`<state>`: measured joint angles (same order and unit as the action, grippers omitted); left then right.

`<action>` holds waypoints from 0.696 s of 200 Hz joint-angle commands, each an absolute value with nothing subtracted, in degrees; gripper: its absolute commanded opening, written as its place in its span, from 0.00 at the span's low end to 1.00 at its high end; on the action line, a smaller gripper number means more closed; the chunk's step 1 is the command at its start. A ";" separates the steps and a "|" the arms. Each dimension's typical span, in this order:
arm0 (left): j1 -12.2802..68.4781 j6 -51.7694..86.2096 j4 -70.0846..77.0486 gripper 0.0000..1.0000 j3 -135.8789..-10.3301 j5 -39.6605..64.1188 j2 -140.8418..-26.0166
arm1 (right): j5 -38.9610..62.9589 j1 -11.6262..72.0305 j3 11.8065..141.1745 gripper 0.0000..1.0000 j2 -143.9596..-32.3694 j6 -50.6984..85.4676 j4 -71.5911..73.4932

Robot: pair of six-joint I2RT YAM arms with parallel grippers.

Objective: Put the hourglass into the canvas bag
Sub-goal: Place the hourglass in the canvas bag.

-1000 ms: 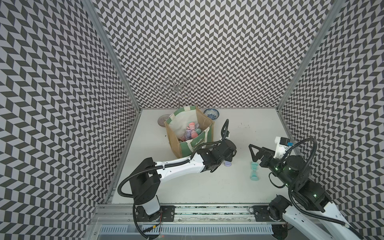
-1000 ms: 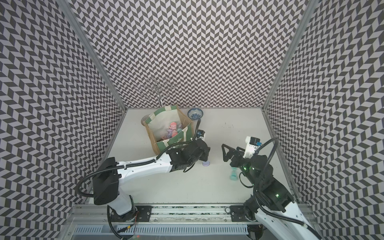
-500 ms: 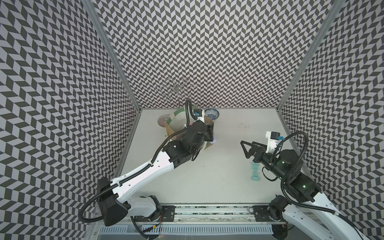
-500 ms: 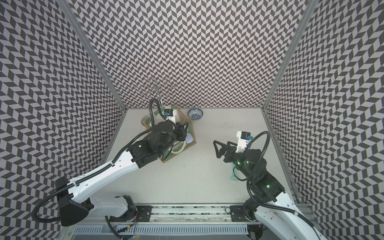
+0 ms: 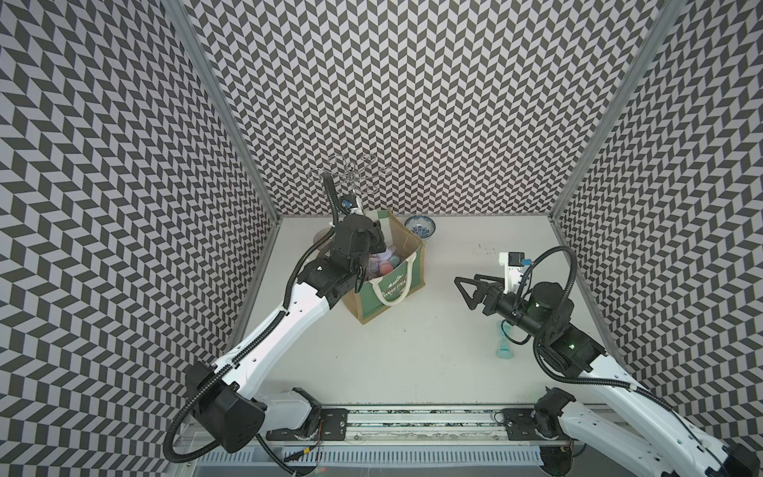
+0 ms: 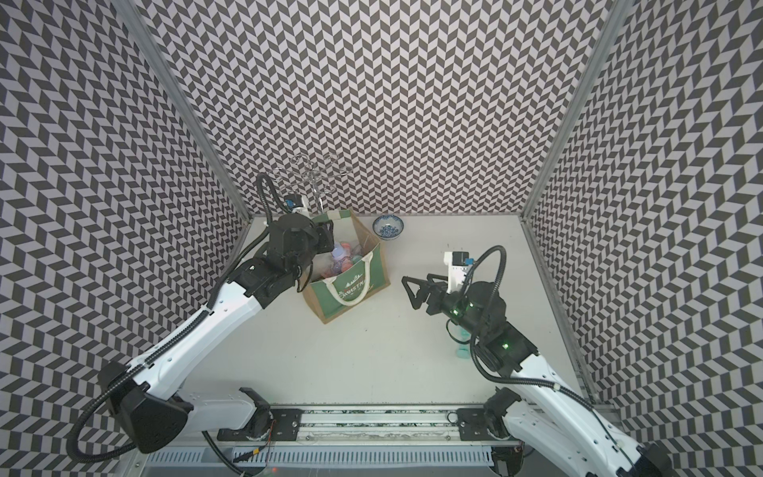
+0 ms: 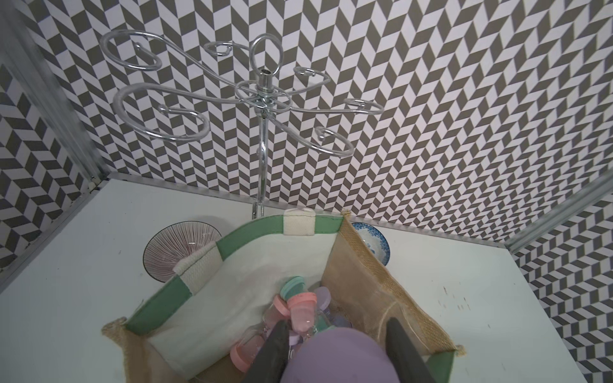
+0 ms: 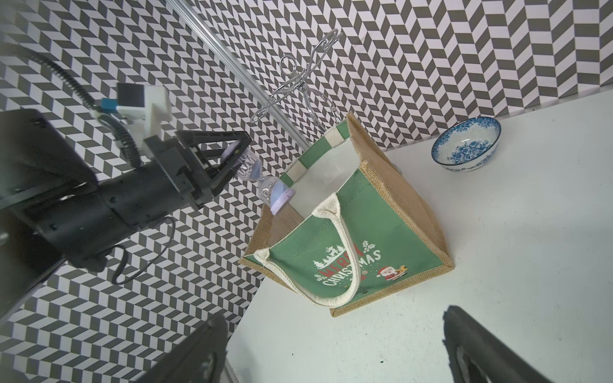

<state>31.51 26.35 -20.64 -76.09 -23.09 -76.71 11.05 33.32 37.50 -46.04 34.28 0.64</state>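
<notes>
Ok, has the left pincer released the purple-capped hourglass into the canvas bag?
No, the left pincer grips the purple-capped hourglass by one end, above the canvas bag.

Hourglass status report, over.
Left gripper shut on purple-capped hourglass, over canvas bag mouth. Right gripper open, empty. Bag mouth unobstructed; other hourglasses already inside. Teal hourglass lies on table.

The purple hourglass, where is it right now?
Right wrist view: the hourglass is clamped in the jaws of the left gripper, above the open canvas bag.
</notes>
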 commanded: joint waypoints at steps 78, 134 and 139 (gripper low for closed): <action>23.46 27.50 -20.61 0.35 -78.62 -10.98 -91.62 | 11.10 33.62 36.10 0.99 -47.53 33.69 5.78; 22.58 27.85 -19.68 0.38 -75.25 -13.48 -95.42 | 10.90 33.57 35.76 0.99 -48.94 34.24 6.40; 22.48 27.93 -19.69 0.40 -75.15 -13.53 -95.69 | 10.98 33.62 35.76 0.99 -48.97 34.36 6.39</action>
<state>23.07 26.83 -21.02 -76.16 -12.16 -94.94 11.38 33.32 36.23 -48.49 34.04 3.09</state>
